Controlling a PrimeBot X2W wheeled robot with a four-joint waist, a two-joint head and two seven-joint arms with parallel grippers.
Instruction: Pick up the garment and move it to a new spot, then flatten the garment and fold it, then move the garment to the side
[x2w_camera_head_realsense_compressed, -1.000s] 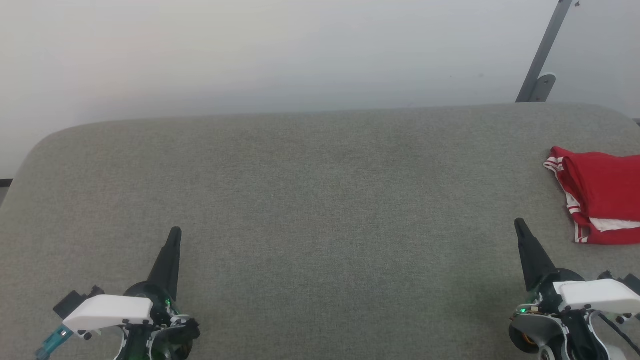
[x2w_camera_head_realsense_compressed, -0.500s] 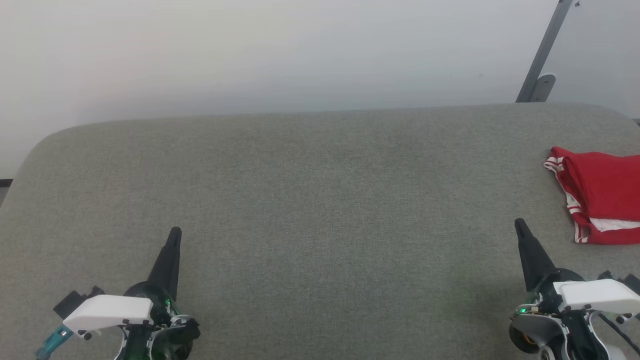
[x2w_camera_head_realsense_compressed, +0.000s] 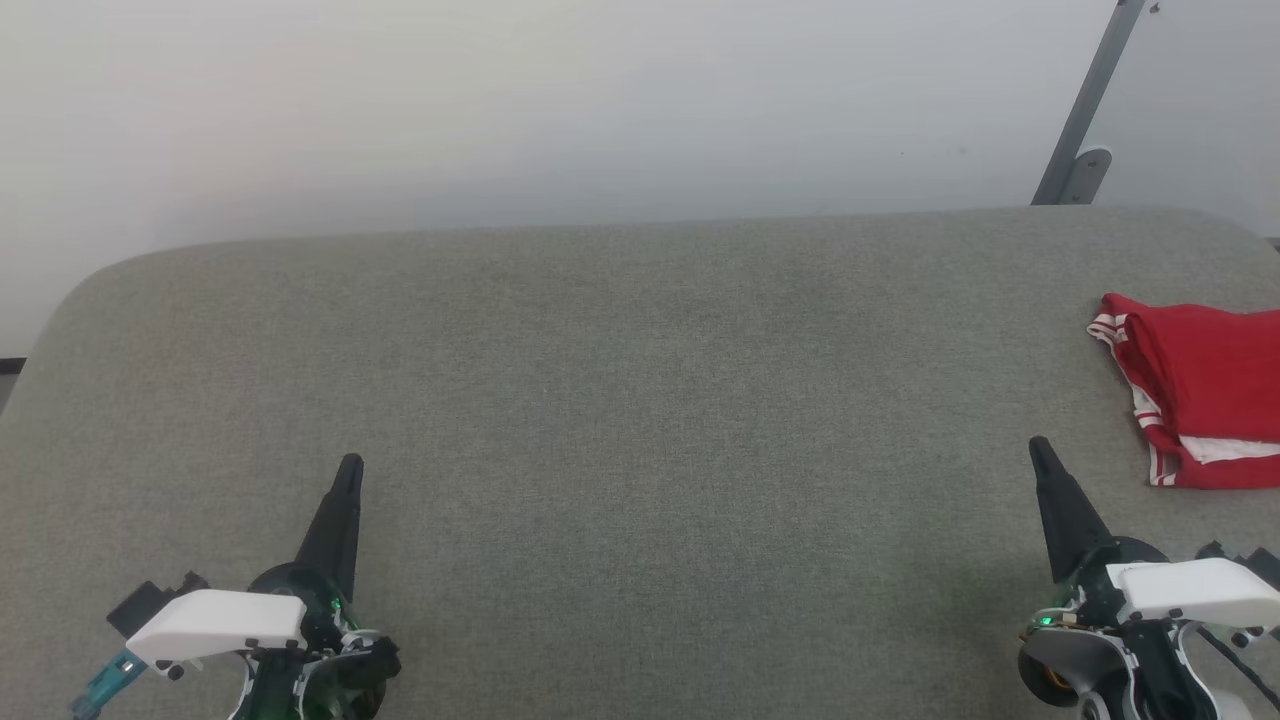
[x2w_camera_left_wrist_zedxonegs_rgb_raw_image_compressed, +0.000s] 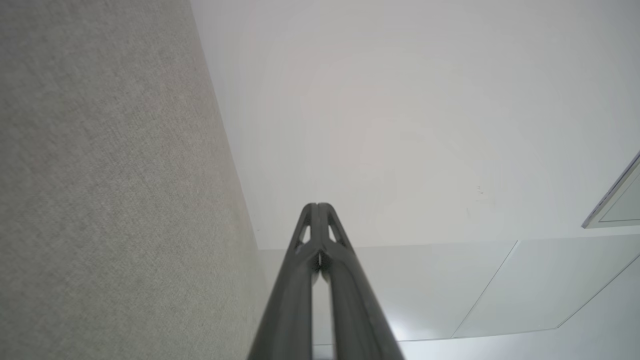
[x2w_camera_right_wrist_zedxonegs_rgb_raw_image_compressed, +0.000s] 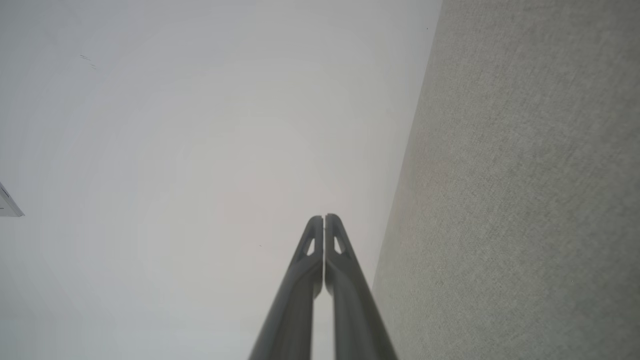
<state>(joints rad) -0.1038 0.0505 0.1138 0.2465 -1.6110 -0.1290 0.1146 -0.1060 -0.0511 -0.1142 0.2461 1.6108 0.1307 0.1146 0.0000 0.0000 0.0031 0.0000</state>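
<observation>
The garment (x2w_camera_head_realsense_compressed: 1205, 390), red with white and striped trim, lies folded at the far right of the grey cloth-covered table (x2w_camera_head_realsense_compressed: 640, 400), cut off by the head view's right edge. My left gripper (x2w_camera_head_realsense_compressed: 350, 466) rests at the lower left, shut and empty, fingers pointing away from me. At the lower right my right gripper (x2w_camera_head_realsense_compressed: 1038, 447) is shut too, its tip a short way left of and nearer than the garment, not touching it. In the wrist views each pair of fingertips is pressed together: left gripper (x2w_camera_left_wrist_zedxonegs_rgb_raw_image_compressed: 317, 206), right gripper (x2w_camera_right_wrist_zedxonegs_rgb_raw_image_compressed: 324, 217).
A pale wall (x2w_camera_head_realsense_compressed: 560, 110) rises behind the table's rounded far edge. A grey metal strut (x2w_camera_head_realsense_compressed: 1085, 110) leans against the wall at the upper right. The wrist views look along the grey table surface (x2w_camera_left_wrist_zedxonegs_rgb_raw_image_compressed: 110, 180) toward the wall.
</observation>
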